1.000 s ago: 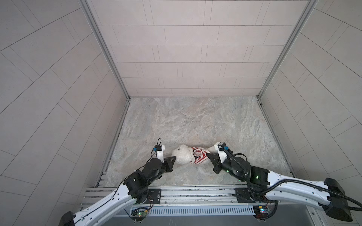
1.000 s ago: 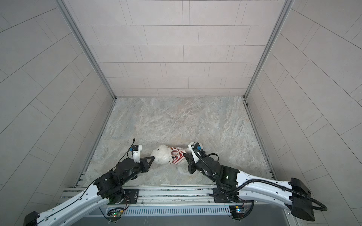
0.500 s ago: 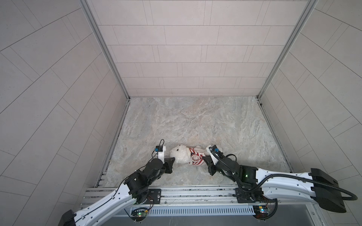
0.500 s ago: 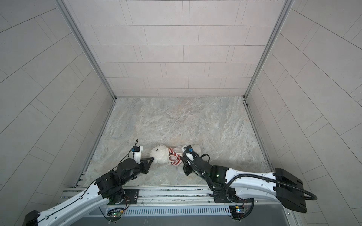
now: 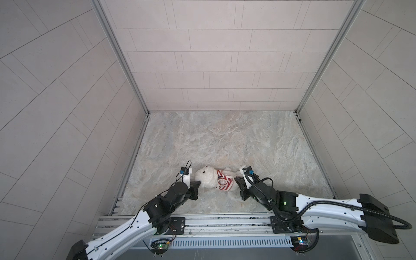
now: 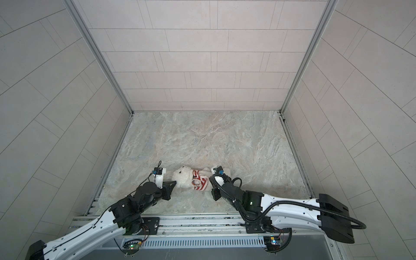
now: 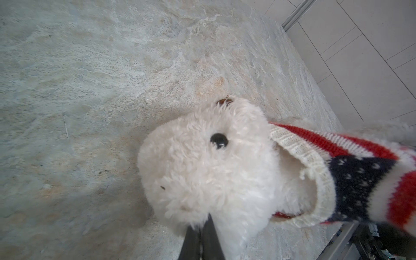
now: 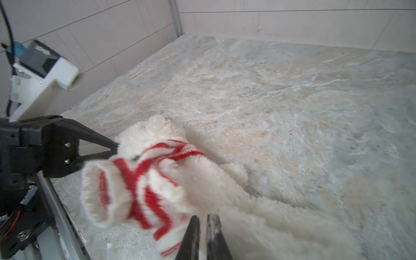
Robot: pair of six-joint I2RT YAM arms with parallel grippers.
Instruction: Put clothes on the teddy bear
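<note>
Sweater pull-down step: collar was past the head, body mostly bare.
Bear (image 5: 206, 179) lay on the floor (image 5: 225, 139) near the front rail, between your arms. Left gripper (image 7: 202, 222) was pinched tight on head fur. Right gripper (image 8: 202, 217) sat at the bunched sweater (image 5: 224, 182) hem, jaws a slit apart; couldn't tell if it held. Next move probably called for gripping the hem and pulling toward the legs.

Left hand (image 7: 203, 226) pinched shut; right hand (image 8: 203, 219) narrowly parted, both low.
</note>
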